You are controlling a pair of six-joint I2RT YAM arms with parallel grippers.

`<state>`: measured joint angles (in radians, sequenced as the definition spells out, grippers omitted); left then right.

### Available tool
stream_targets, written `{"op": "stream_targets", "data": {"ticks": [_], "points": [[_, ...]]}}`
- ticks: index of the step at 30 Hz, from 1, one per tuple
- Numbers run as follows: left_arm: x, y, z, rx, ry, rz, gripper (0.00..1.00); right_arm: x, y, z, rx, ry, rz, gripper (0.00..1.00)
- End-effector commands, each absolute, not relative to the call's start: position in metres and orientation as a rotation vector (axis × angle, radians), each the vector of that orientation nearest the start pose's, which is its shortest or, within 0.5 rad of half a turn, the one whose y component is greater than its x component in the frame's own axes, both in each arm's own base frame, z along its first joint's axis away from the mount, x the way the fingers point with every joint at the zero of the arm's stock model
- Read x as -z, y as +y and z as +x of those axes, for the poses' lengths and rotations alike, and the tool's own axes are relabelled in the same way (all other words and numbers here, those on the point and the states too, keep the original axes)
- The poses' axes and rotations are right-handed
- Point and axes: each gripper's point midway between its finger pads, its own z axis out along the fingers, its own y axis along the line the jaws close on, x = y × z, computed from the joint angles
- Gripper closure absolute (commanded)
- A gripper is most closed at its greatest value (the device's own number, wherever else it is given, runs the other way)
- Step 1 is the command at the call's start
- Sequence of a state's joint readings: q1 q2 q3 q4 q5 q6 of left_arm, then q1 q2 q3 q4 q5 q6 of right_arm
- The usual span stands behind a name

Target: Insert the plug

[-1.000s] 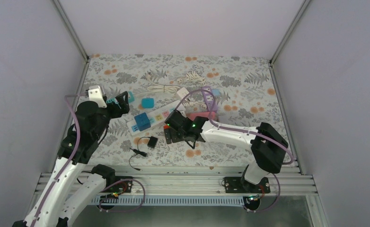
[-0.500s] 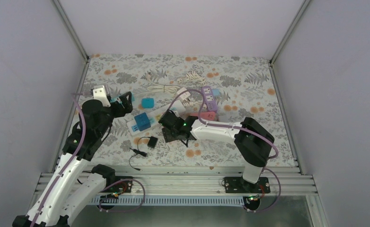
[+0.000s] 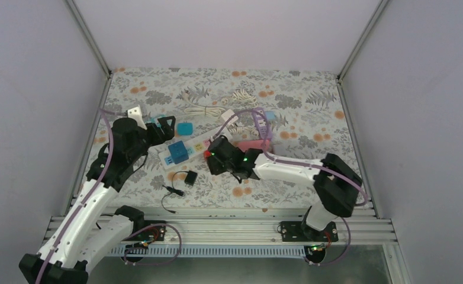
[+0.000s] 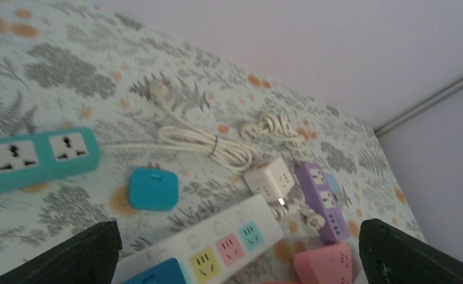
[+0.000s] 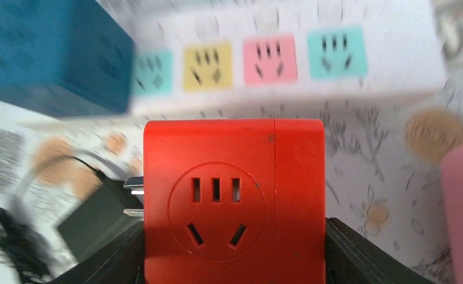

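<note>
Both arms have closed in on the white power strip (image 3: 196, 144) over the last second. The left gripper (image 3: 163, 126) has swung toward the end that carries the blue cube adapter (image 3: 177, 152). The right gripper (image 3: 213, 157) has narrowed its jaws and edged up to the strip's near side. The right fingers (image 5: 359, 251) pinch a red cube plug adapter (image 5: 234, 195) from both sides. Its socket face looks at the wrist camera, its metal prongs point toward the blue cube, and it sits just short of the strip's row of coloured sockets. The left fingers (image 4: 69, 254) are spread wide with nothing between them, above the strip. A black charger (image 5: 93, 219) lies on the floral cloth (image 3: 288, 100) on the strip's near side.
</note>
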<state>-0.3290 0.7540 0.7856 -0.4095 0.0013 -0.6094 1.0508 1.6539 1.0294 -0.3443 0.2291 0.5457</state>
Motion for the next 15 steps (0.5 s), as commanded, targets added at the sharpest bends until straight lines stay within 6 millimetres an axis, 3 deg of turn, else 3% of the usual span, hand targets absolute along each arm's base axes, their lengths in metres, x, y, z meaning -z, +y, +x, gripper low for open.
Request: {"op": "stream_targets", "data": {"ticks": [1, 6, 10, 12, 15], "points": [[-0.290, -0.123, 0.285, 0.804, 1.976, -0.235, 0.00, -0.173, 0.356, 0.265, -0.550, 2.151, -0.483, 0.41], [-0.297, -0.149, 0.284, 0.972, 2.008, -0.192, 0.00, -0.235, 0.353, 0.266, -0.696, 1.926, -0.443, 0.40], [-0.311, -0.172, 0.273, 1.218, 1.969, -0.166, 0.00, -0.277, 0.346, 0.269, -0.770, 1.807, -0.384, 0.40], [-0.314, -0.179, 0.269, 1.340, 1.962, -0.221, 0.00, -0.295, 0.343, 0.268, -0.798, 1.749, -0.365, 0.41], [-0.310, -0.175, 0.269, 1.460, 1.950, -0.440, 0.00, -0.323, 0.340, 0.265, -0.852, 1.650, -0.340, 0.40]]}}
